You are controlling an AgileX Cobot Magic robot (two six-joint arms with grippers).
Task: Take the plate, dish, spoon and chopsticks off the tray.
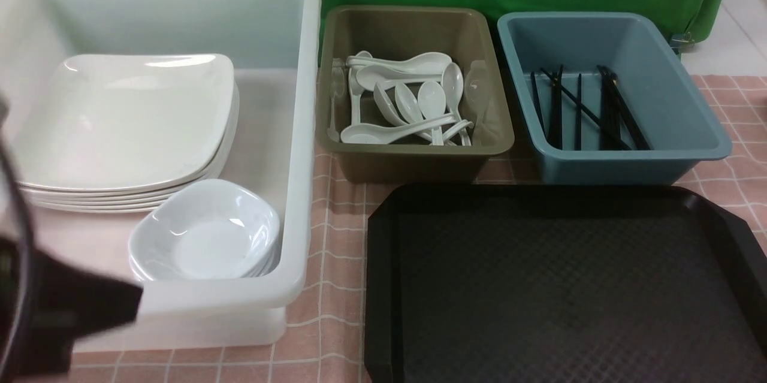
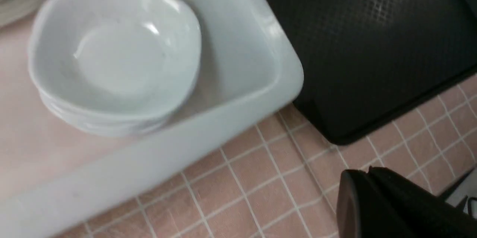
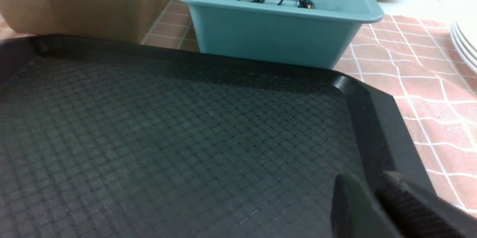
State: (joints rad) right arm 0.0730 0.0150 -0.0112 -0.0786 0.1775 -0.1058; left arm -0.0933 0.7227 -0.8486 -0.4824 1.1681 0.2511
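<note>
— Anything left on the tray (image 1: 539, 287)?

— Nothing visible. Bare from near rim to far rim. Plates (image 1: 126, 119) stacked at the far left of the white tub (image 1: 299, 71), dishes (image 1: 207, 233) stacked in its near right corner. Spoons (image 1: 407, 101) heaped in the brown bin (image 1: 413, 167) in the middle, chopsticks (image 1: 578, 107) lying in the blue bin (image 1: 623, 167) at the far right.

— Handling, in case of further shifting?

— White ware glossy and rigid, probably slippery and liable to chip. Best pinched at the rim for plates and dishes, and across the short thick handle for spoons. Chopsticks light, thin and prone to roll. Best taken mid-length, both together.

— Left gripper (image 2: 367, 173)?

— Raised at the near left, over the pink checked tablecloth (image 1: 335, 323). Just outside the tub's near wall, to the left of the tray. Fingers pressed together, nothing between them.

— Right gripper (image 3: 374, 182)?

— Seen only from its own wrist camera. Hanging over the right side of the tray, aimed toward the blue bin. Nothing in its grasp. Fingertips close together, touching or slightly parted, impossible to tell.

— Verdict?

— Looks finished, judging by the bare tray.
</note>
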